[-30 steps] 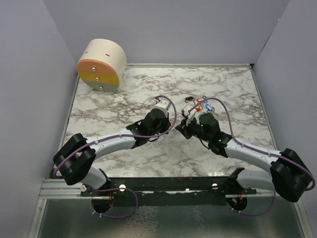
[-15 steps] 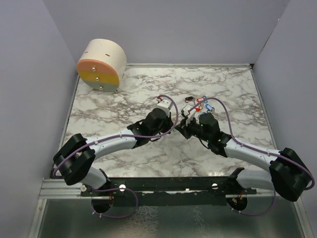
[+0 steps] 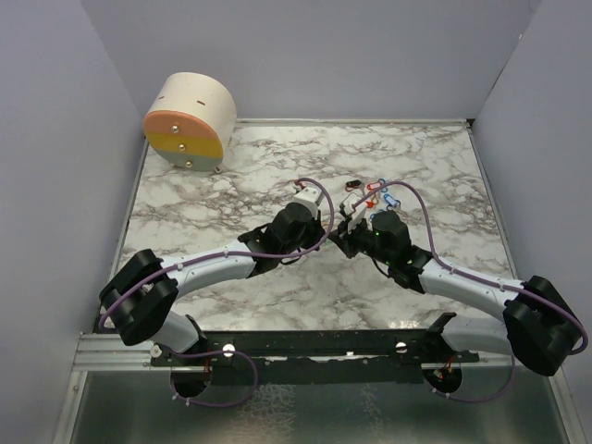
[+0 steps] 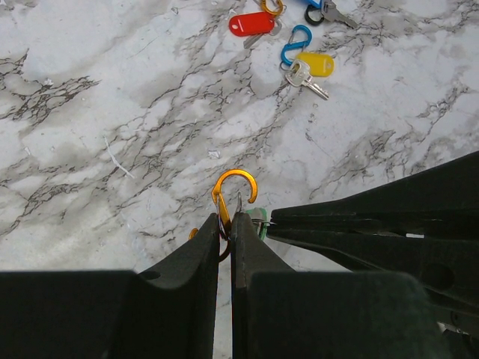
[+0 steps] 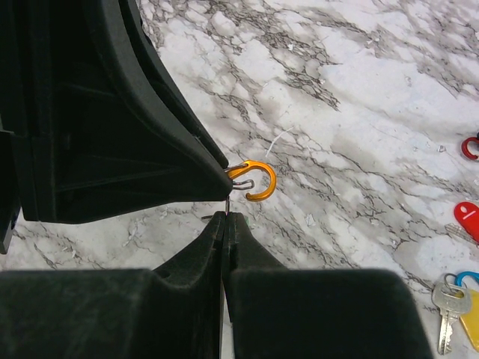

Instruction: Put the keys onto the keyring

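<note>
My left gripper (image 4: 226, 221) is shut on the straight side of the keyring (image 4: 233, 196), an orange carabiner-type hook whose open curve points away from the fingers. My right gripper (image 5: 227, 217) is shut on a thin metal loop of a green-tagged key (image 4: 259, 222); only a sliver of the green tag shows beside the tips. The loop's end stands just below the keyring (image 5: 259, 182), touching or nearly touching its gate. The two grippers meet tip to tip in the top view (image 3: 342, 225). More keys (image 3: 372, 191) lie on the table just beyond them, with a red tag (image 4: 252, 23) and a yellow tag (image 4: 316, 64).
A blue clip (image 4: 297, 45) lies by the yellow-tagged key. A round cream box with an orange and yellow face (image 3: 190, 120) stands at the back left corner. The marble table (image 3: 231, 185) is walled on three sides.
The left arm has edged slightly right, closing on the right gripper. Both grips are unchanged.
</note>
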Tool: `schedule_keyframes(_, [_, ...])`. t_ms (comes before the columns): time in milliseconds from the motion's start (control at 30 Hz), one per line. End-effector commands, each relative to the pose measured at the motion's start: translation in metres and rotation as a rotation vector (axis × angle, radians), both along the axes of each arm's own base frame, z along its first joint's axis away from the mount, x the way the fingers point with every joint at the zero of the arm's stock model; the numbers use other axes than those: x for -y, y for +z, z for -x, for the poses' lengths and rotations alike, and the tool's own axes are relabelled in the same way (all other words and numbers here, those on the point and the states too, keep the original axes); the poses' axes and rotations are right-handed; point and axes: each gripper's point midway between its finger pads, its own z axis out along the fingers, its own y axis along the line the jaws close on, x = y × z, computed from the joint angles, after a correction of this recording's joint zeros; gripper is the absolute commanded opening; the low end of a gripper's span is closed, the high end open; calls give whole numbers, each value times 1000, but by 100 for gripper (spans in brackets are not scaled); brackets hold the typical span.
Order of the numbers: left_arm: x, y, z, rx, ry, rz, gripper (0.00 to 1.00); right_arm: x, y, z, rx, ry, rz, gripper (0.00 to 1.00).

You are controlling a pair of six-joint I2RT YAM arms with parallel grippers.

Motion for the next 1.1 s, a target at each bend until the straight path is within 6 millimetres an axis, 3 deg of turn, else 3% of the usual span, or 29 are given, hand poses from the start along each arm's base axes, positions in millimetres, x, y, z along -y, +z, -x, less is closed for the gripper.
schedule_keyframes(0, [9, 19, 2, 31, -30, 47, 0, 0, 16, -6, 45, -38, -42, 1])
schedule_keyframes(1067, [12, 25, 11, 43, -59, 52, 0, 13, 15, -16, 50, -131, -28, 1])
